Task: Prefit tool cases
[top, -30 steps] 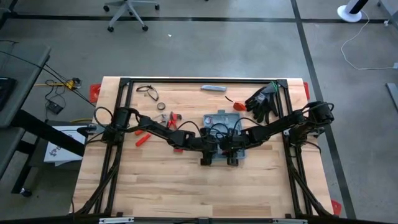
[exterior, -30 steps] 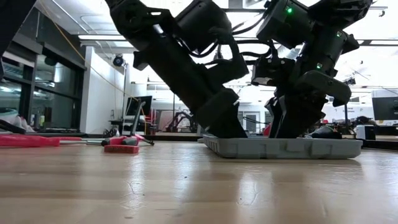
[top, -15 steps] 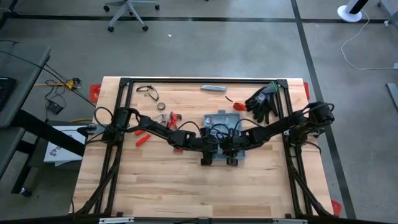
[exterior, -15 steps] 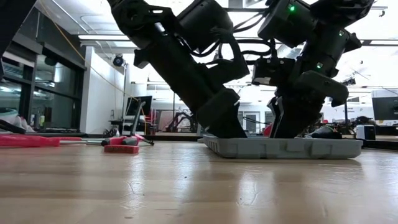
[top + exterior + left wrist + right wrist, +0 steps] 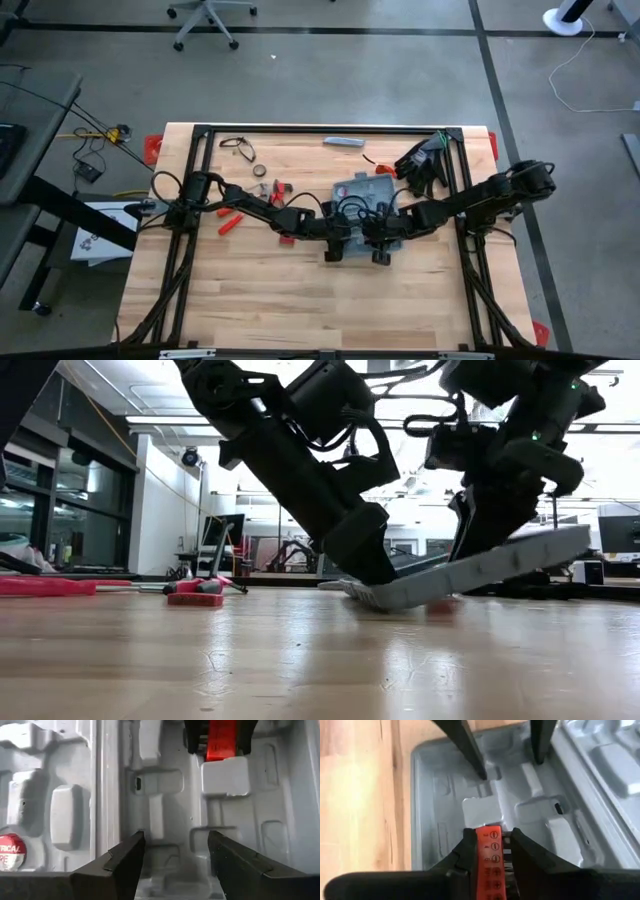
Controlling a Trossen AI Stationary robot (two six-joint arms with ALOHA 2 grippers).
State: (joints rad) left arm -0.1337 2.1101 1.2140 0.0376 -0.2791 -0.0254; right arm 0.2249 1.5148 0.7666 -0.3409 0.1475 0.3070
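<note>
Case tilted, mid-table

Blue-grey case (image 5: 357,205) lies open, moulded slots showing, one end raised. Left gripper (image 5: 172,855) spread over it. Right gripper (image 5: 490,851) clamps a red bit strip (image 5: 491,855). Beyond: red tools (image 5: 230,222), black gloves (image 5: 423,160).

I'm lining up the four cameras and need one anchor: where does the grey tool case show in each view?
High view: tool case at table centre, under both arms.
Low view: tool case right of centre, tilted, its right end raised.
Left wrist view: tool case fills the picture, behind the open left tool.
Right wrist view: tool case fills the middle and right.
Shared landmark: the red bit holder pinched in the right tool.
</note>
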